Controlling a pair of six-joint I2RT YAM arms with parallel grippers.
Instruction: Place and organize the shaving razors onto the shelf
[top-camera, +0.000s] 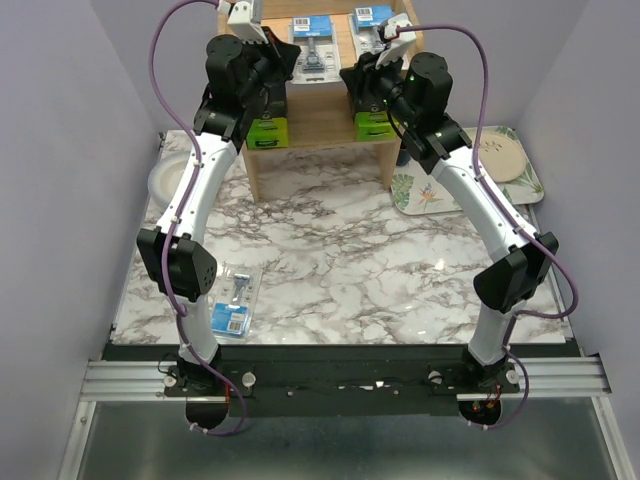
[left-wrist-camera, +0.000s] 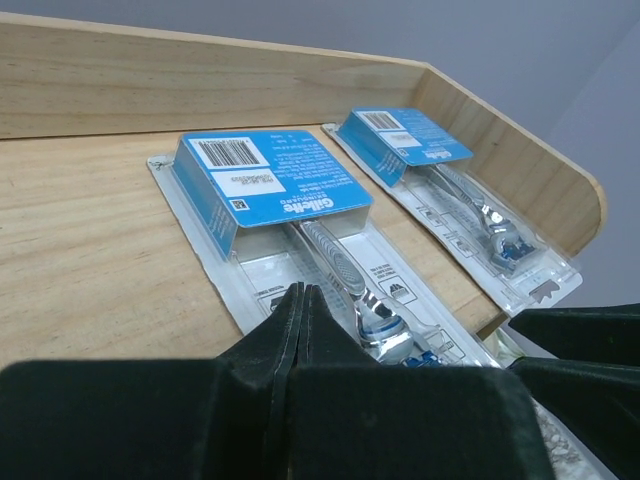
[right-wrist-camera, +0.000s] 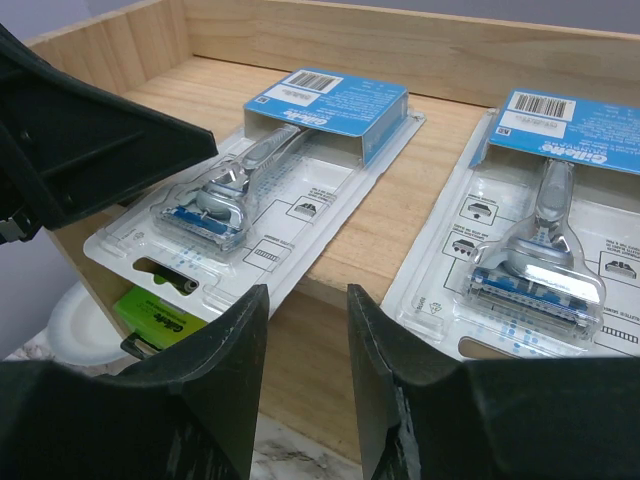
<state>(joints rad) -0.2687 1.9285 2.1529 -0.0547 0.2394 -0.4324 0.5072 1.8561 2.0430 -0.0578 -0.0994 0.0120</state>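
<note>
risk sits at the shelf (left-wrist-camera: 90, 200) lip: middle pack (right-wrist-camera: 300, 170) and right pack (right-wrist-camera: 545, 230) overhang its top tier, and our left gripper (left-wrist-camera: 300, 300), clamped shut on nothing, or right gripper (right-wrist-camera: 307, 300), parted and empty, could nudge them off; third pack (top-camera: 233, 303) lies on the table (top-camera: 350, 270).

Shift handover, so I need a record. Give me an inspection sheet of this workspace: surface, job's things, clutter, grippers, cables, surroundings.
Surface: marble-pattern table, no spills seen.
Job's things: first blister pack and second blister pack lie on the shelf top tier, overhanging its front edge; two green-and-black boxes on the lower tier; third blister pack on the table.
Clutter: white plate left of the shelf, floral tray right of it.
Grippers: left gripper shut, empty; right gripper open, empty.
Cables: purple cables loop above both arms.
Surroundings: plain lilac walls.
</note>
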